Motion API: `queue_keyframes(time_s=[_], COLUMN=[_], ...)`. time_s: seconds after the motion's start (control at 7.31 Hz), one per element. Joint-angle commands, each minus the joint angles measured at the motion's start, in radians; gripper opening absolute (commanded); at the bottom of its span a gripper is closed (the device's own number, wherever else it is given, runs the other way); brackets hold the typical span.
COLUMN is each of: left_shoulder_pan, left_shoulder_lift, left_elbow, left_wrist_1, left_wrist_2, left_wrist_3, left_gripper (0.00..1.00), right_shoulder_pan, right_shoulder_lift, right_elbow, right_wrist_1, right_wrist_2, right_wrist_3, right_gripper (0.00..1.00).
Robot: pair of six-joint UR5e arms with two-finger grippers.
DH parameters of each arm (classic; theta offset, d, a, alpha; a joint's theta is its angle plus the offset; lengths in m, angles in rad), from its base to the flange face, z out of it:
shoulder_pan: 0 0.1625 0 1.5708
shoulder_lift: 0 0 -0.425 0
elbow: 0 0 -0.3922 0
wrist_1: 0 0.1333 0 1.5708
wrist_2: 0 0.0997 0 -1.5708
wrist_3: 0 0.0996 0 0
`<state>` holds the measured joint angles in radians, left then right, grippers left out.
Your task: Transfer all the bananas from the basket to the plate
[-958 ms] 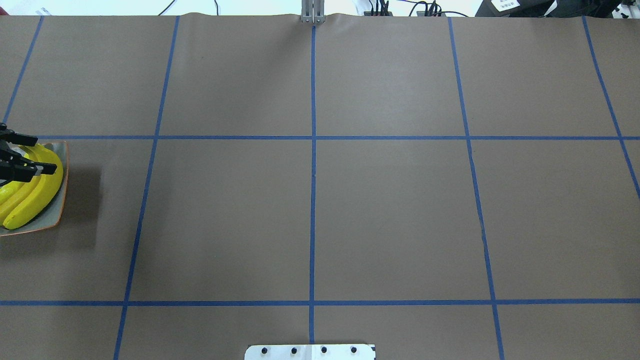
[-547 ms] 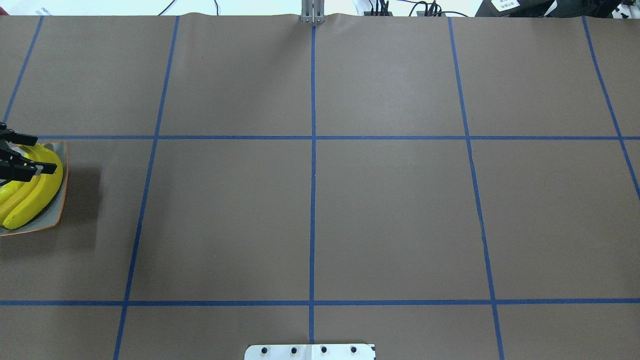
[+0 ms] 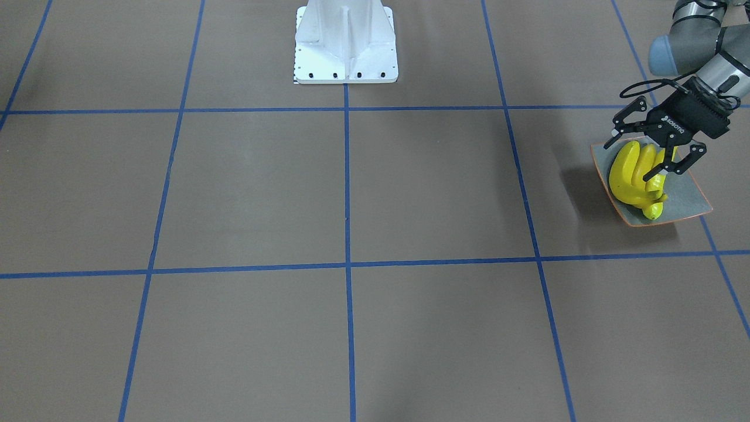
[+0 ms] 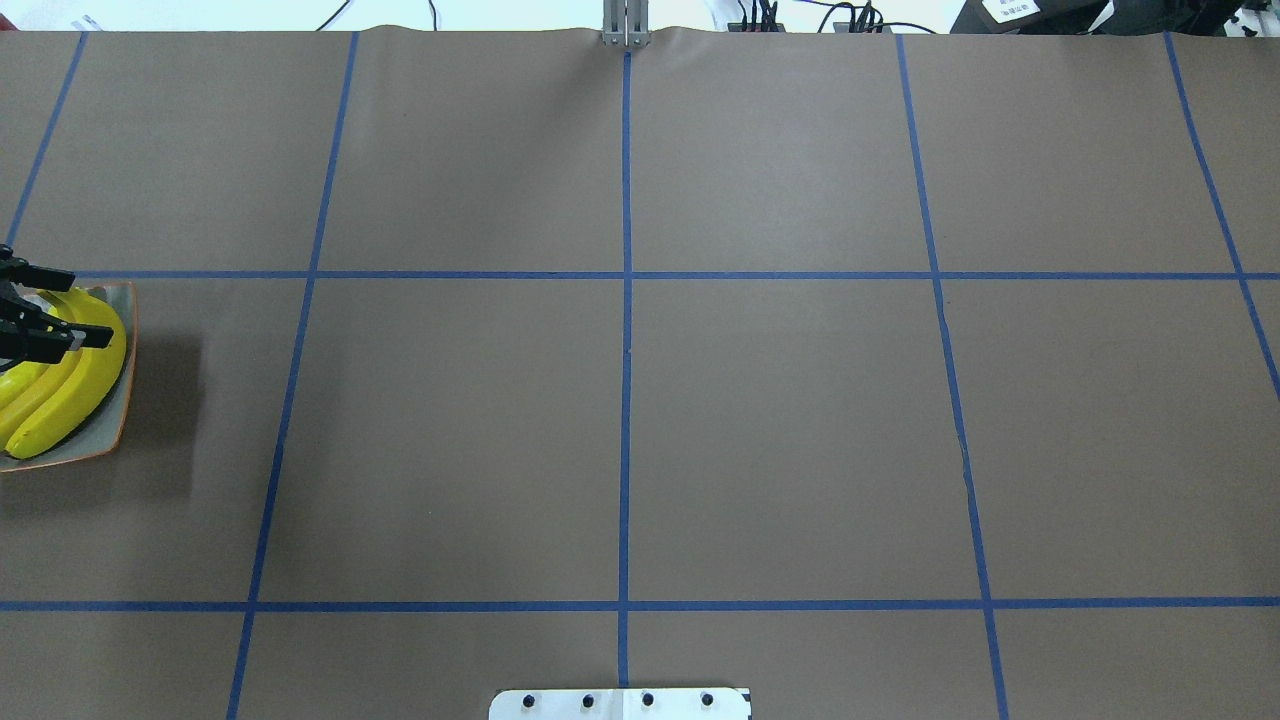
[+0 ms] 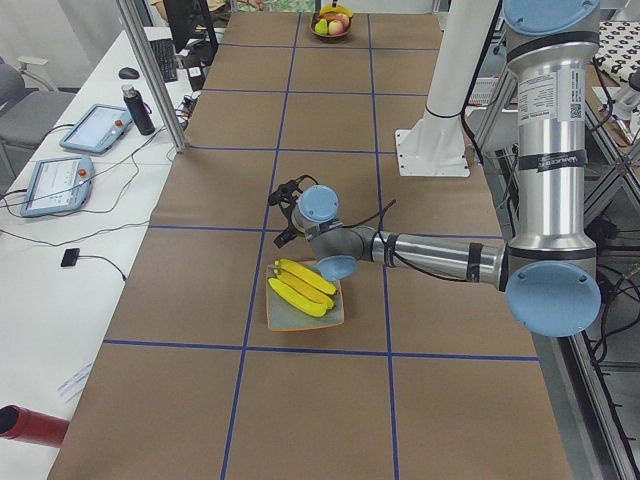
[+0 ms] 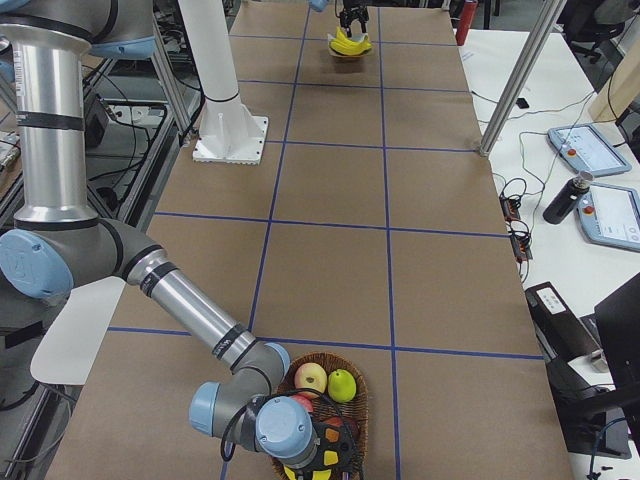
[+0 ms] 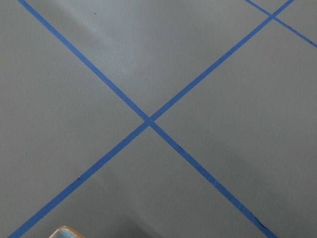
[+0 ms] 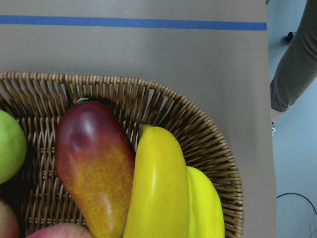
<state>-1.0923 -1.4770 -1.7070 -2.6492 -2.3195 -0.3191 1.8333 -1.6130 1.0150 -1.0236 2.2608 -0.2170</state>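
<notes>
Exterior front-facing shows the left end effector [image 3: 627,161] with its fingers spread wide over the bananas [image 3: 630,184] lying side by side on the plate [image 3: 685,202], clamped on none of them. Overhead exterior agrees: the left end effector [image 4: 90,308] is parted above the bananas [image 4: 70,395], and the plate [image 4: 95,450] sits at the left edge of the table [image 4: 620,430]. Exterior left puts the plate [image 5: 332,318] near and the basket [image 5: 334,34] at the table's opposite end, well apart. Exterior right has the right arm bent down over the basket [image 6: 360,400]; the right end effector [image 6: 322,462] is mostly hidden, so I cannot tell whether it is apart or together. Left wrist-mounted sees only table and a corner of the plate [image 7: 63,232]. Right wrist-mounted looks straight down on two basket bananas [image 8: 158,188] lying against the basket [image 8: 198,129] wall beside a red-yellow fruit [image 8: 94,158], their long axes running top to bottom. The right arm is much the nearer, and I judge the next pick needs its fingers set across that axis.
</notes>
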Motion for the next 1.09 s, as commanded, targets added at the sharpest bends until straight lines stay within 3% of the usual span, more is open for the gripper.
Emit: queue_keyframes(time_s=[0.0, 0.82, 0.96], left_shoulder_pan=[0.0, 0.0, 0.0], left_shoulder_lift=[0.0, -0.002, -0.006], left_elbow=[0.001, 0.0, 0.0], left_wrist_1=[0.0, 0.002, 0.002], left_wrist_2=[0.0, 0.0, 0.0], left_wrist_3=[0.0, 0.0, 0.0], left_gripper=[1.0, 1.0, 1.0], right_shoulder_pan=[-0.006, -0.061, -0.069], right_shoulder_lift=[0.001, -0.002, -0.007], right_elbow=[-0.001, -0.003, -0.004], right_wrist_1=[0.004, 0.017, 0.033], right_wrist_2=[0.015, 0.028, 0.026], right_wrist_3=[0.027, 0.047, 0.047], right_gripper=[0.97, 0.91, 0.8])
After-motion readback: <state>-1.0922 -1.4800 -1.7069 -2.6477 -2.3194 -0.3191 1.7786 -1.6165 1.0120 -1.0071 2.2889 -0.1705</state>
